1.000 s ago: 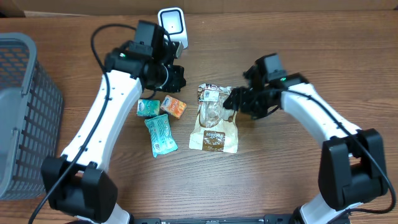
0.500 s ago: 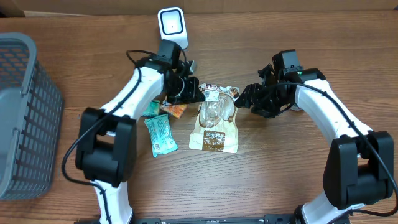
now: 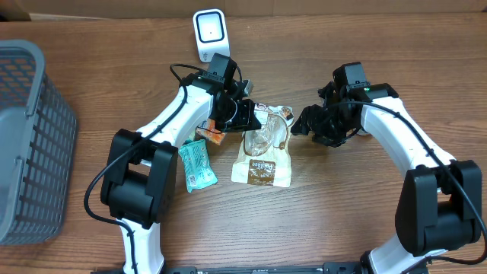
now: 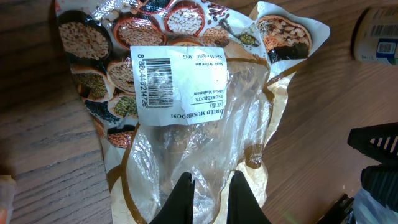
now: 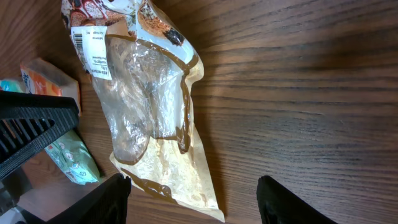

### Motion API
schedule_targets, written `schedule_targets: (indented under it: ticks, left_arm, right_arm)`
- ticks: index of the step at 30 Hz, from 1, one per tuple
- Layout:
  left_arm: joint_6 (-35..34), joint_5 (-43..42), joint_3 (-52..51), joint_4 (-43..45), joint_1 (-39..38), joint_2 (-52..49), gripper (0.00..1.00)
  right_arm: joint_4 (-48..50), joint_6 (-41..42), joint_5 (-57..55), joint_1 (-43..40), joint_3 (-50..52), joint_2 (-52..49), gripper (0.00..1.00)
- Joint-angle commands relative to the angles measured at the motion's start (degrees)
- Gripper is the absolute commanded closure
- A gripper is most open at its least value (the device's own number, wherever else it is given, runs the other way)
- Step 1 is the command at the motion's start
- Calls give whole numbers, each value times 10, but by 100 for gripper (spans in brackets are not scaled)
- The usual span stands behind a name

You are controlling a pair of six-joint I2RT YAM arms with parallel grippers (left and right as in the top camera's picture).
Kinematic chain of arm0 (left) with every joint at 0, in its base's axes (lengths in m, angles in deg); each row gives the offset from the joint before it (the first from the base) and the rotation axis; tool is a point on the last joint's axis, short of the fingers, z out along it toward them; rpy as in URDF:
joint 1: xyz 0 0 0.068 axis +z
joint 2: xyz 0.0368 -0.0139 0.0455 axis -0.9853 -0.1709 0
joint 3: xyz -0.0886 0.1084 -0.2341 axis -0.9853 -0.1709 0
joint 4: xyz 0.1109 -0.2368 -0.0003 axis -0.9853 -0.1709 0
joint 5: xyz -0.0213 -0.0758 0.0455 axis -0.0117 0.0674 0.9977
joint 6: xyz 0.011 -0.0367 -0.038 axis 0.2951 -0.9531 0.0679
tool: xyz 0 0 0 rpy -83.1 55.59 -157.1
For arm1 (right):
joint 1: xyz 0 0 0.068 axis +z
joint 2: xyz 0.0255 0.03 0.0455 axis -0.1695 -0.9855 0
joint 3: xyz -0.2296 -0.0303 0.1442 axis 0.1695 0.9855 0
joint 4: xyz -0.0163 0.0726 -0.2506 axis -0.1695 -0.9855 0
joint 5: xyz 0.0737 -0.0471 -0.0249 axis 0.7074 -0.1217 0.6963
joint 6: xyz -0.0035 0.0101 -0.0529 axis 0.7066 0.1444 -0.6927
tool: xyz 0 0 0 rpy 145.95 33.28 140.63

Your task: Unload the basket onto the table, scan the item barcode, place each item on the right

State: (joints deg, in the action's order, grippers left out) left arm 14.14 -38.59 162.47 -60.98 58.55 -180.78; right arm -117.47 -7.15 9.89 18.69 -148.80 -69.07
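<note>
A printed food pouch (image 3: 261,146) with a clear window lies flat near the middle of the wooden worktop (image 3: 342,221). Its long axis runs from the far edge toward the near edge. Its white barcode label (image 4: 177,84) faces up at the far end.

The left claw (image 4: 211,182) sits directly over the clear window, clenched, with its fingers almost together. Whether a fold of film is pinched between them cannot be told. The right claw (image 5: 194,182) hovers just beside the pouch's right edge, released, fingers spread wide and holding nothing.

The white scanner (image 3: 209,29) stands upright beyond the labelled end, toward the left arm's side (so the left arm looks the nearer one to bring the label to it). The label would probably need tilting up to face the scanner.

A teal packet (image 3: 196,165) and an orange box (image 3: 214,135) lie just left of the pouch. A grey basket (image 3: 23,137) stands well apart at the left edge.
</note>
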Motion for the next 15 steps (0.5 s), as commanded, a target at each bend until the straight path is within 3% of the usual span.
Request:
schedule_targets:
  ticks: [1,15]
  left_arm:
    - [-14,8,-6,2,-2,-14,96]
    - [-68,-35,-6,0,6,-84,96]
  right_arm:
    - [1,-3,-6,-3,-10,11,36]
    - [4,-4,-6,-3,-10,-8,36]
